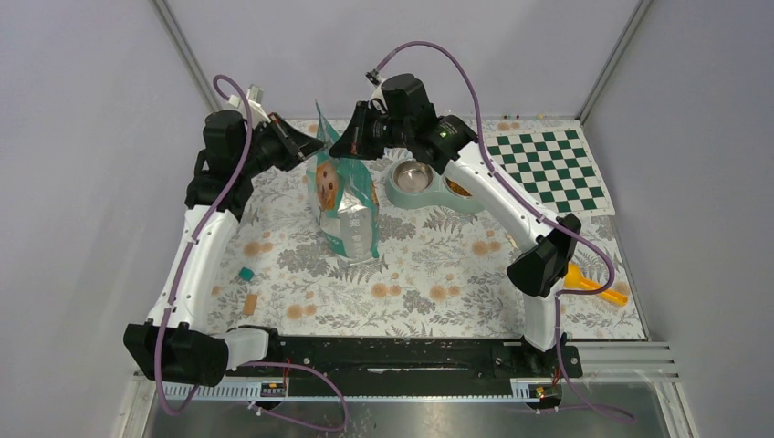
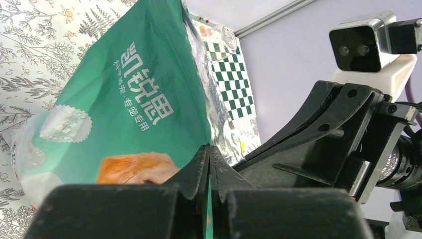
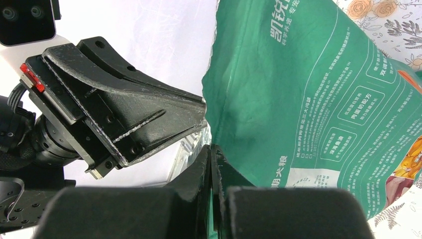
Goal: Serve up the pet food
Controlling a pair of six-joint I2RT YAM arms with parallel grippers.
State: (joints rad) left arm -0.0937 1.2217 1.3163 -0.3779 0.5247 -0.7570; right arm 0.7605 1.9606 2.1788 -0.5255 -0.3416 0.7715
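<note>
the teal bag [image 1: 345, 205] stands upright on the tabletop [image 1: 411, 274], its inside unseen. the pet food [image 1: 459, 189] shows as a brown patch in the right bowl of the feeder [image 1: 434, 203] (half hidden by the right arm), beside a bare steel bowl [image 1: 413, 175]. the wrist views show the left jaws and right jaws each pinched shut on the bag's top edge.

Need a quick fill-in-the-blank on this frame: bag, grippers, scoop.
The teal bag stands ___ on the floral tablecloth. The left gripper and right gripper are both shut on its ___ edge. The yellow scoop lies beside the ___ arm.
Missing words: upright; top; right.
</note>
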